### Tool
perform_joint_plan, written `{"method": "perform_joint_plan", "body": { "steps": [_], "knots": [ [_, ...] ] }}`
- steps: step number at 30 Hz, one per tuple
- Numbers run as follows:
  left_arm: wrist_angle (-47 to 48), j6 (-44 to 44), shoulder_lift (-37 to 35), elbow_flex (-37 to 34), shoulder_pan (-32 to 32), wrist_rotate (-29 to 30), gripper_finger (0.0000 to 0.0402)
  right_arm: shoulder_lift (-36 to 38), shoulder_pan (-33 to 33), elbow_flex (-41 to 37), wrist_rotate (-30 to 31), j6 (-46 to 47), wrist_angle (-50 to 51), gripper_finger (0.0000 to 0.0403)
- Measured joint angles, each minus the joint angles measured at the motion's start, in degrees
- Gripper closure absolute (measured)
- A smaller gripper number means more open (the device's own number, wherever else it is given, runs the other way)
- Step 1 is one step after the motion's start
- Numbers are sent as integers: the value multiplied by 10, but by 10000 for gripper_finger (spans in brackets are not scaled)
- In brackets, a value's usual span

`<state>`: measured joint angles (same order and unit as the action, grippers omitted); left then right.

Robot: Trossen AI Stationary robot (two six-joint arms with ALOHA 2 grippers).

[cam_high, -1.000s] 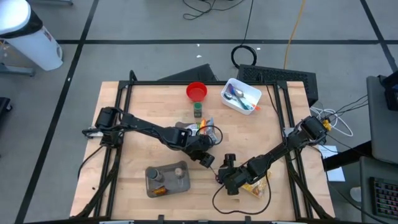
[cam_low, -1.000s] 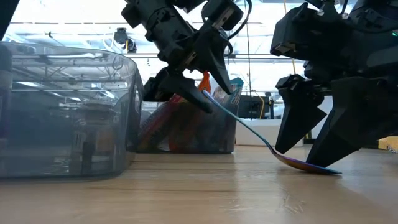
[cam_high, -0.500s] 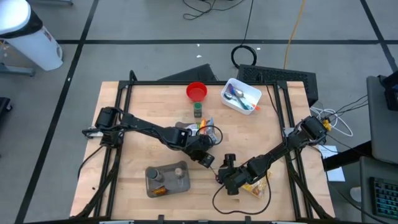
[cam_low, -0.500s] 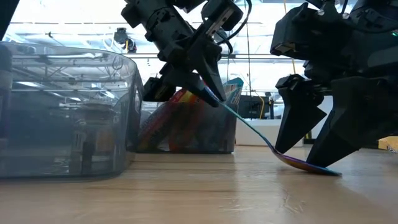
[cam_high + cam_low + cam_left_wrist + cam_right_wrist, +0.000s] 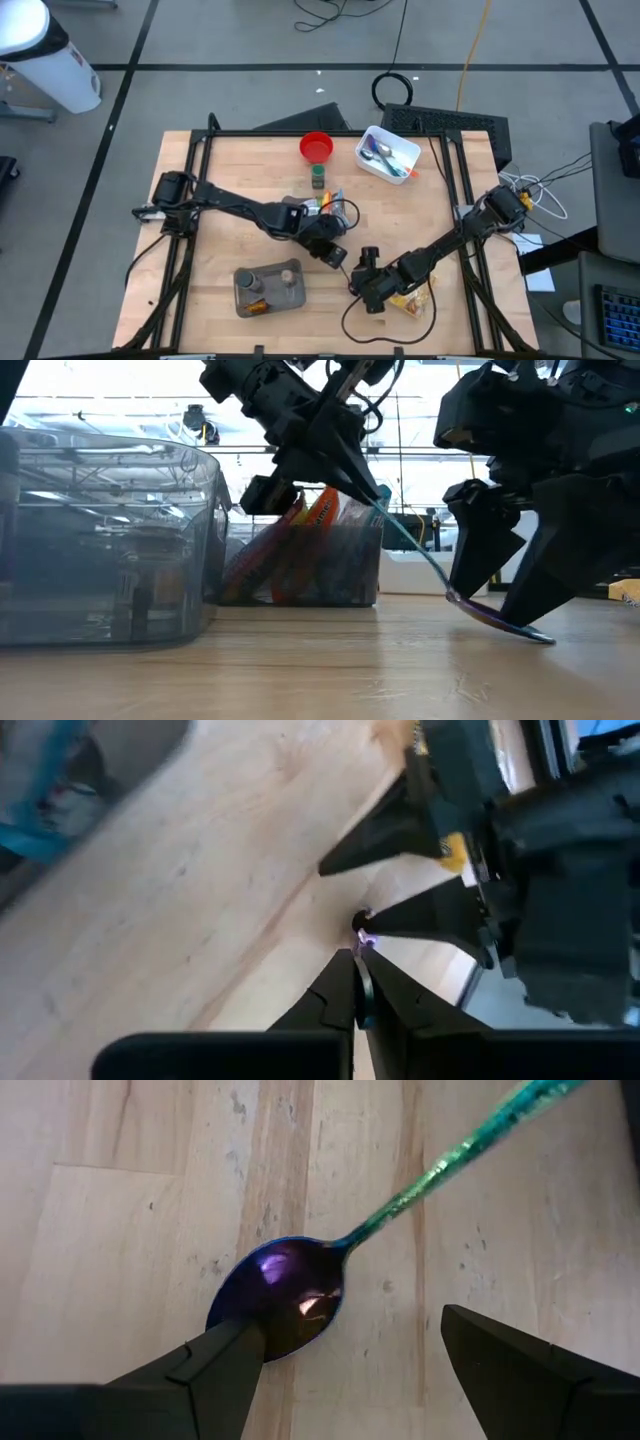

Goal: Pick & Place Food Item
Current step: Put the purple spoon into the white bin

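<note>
Spoon first: your left gripper has its fingers pinched together on the handle end, up off the table, and the spoon slants down from there to its bowl, which sits low over the wood near the middle front of the table. Long axis runs from the left gripper's tips toward your right gripper, bowl end pointing at it.

Look at it in the right wrist view: the spoon has an iridescent finish, violet-blue in the bowl, and the thin handle shades to green and teal. The bowl faces up with a glint of light in it.

Your right gripper stands wide, both dark fingers spread, and the bowl lies just inside one fingertip; whether they touch, you can't tell. It holds nothing.

From above, the two grippers meet mid-table, left gripper just beside right gripper. Behind them in the low view sits a clear bin of packets, and a grey container stands nearer the camera.
</note>
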<state>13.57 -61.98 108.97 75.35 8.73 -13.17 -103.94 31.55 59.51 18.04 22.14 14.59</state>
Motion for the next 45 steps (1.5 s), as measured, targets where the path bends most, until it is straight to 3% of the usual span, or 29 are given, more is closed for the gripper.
{"method": "perform_joint_plan", "body": {
  "steps": [8, 15, 24, 29, 33, 37, 40, 45],
  "knots": [
    [23, 16, -29, 0, 12, -8, 394, 83, -3, -1, 0, 11, 6, 110],
    [58, 43, -85, 0, 16, 20, 395, 172, -16, 0, 29, 27, 10, 110],
    [111, 122, -232, 0, 23, 168, 395, 268, -54, -2, 106, 97, 15, 110],
    [126, 161, -322, 0, 44, 288, 395, 311, -76, -41, 108, 135, -24, 110],
    [134, 188, -378, 0, 62, 391, 395, 343, -87, -117, 119, 180, -171, 110],
    [110, 216, -403, 1, 73, 489, 395, 353, -90, -217, 158, 178, -475, 110],
    [50, 257, -397, 1, 74, 525, 395, 331, -94, -270, 209, 146, -685, 110],
    [-101, 330, -353, 1, 57, 533, 395, 282, -107, -283, 253, 117, -836, 110]
  ]
}}
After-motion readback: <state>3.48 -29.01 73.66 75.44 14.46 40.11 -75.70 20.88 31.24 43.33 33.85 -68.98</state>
